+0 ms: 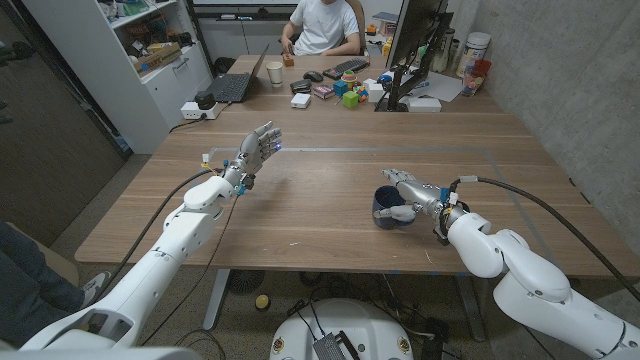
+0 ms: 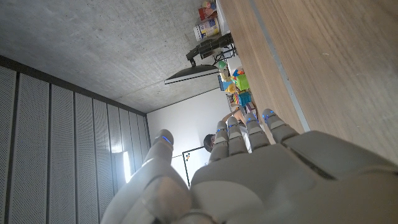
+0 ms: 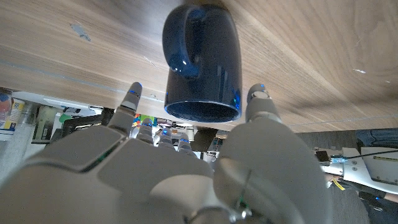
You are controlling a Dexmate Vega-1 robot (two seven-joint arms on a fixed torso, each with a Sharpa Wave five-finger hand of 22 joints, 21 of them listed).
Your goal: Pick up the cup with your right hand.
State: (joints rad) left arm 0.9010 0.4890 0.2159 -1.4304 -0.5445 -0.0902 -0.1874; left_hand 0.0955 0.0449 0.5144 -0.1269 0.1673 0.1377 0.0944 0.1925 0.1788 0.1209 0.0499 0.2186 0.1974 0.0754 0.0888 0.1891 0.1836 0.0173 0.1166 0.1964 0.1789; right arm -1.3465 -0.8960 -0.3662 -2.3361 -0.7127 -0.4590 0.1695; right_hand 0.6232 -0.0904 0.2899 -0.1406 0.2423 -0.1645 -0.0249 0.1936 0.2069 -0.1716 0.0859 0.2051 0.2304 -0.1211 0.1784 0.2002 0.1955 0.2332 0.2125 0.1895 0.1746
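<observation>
here, line by line:
cup: a dark blue cup [image 1: 391,208] stands upright on the wooden counter [image 1: 330,190], right of the middle and toward the near edge; in the right wrist view the cup [image 3: 202,62] shows its handle and its open rim.
right hand: the right hand [image 1: 415,195] reaches around the cup, fingers on its far side and the thumb on its near side; in the right wrist view the right hand [image 3: 180,174] has a fingertip to either side of the rim with gaps showing, so it is spread and grasps nothing.
left hand: the left hand [image 1: 255,152] is raised over the counter's left part, well apart from the cup, fingers straight and apart, released and empty; the left wrist view shows the left hand [image 2: 249,168] from the palm side.
far end: a person [image 1: 322,25] sits behind a laptop [image 1: 235,85], a paper cup [image 1: 275,72], a keyboard [image 1: 345,68] and small coloured blocks [image 1: 350,95].
</observation>
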